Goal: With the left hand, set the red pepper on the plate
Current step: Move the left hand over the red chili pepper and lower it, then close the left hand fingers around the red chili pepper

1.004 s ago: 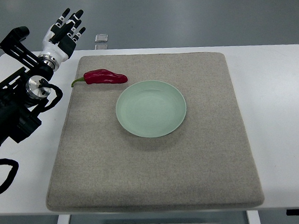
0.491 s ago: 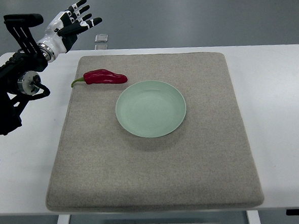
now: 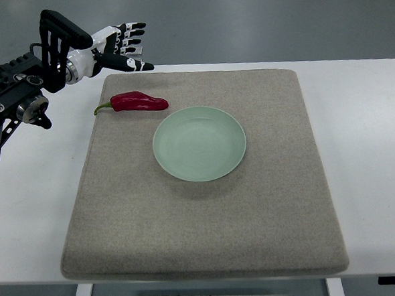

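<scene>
Left hand [image 3: 121, 48] now farther right, fingers spread, empty; red pepper [image 3: 138, 102] lengthwise left-right, stem left.

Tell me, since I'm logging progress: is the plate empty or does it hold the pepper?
Empty. The plate shows only bare green surface; the red pepper lies on the mat beside its upper-left rim.

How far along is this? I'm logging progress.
Nothing is placed yet: the pepper lies on the mat, beside the empty plate. In hand: the left hand hovers open above and behind the pepper. Left: grasp it, carry it over, set it down.
</scene>
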`<state>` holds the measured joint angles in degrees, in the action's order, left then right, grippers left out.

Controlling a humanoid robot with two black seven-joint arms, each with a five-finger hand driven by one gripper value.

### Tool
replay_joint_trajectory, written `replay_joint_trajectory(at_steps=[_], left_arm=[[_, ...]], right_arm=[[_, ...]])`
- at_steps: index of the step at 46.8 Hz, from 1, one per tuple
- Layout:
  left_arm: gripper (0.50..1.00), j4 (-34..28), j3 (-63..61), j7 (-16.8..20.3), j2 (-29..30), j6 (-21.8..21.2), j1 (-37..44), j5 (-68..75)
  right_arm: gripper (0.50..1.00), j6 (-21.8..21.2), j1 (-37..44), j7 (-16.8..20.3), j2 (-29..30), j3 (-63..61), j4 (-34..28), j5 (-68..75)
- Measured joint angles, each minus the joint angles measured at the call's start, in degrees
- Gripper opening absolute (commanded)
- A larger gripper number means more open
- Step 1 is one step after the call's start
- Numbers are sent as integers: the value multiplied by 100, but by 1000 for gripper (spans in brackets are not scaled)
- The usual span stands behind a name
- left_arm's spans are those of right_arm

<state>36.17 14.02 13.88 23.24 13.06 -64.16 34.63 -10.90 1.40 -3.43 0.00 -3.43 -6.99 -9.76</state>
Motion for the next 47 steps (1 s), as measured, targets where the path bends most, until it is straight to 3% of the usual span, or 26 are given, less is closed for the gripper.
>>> replay_joint_trajectory(at_steps=[25, 47], left_arm=[[975, -13, -838, 10, 140, -167, -387, 2348], [981, -42, -1378, 10, 19, 3, -475, 2425]], right_arm=[[932, 0, 0, 0, 0, 0, -3, 0], [932, 0, 2, 0, 0, 0, -3, 0]])
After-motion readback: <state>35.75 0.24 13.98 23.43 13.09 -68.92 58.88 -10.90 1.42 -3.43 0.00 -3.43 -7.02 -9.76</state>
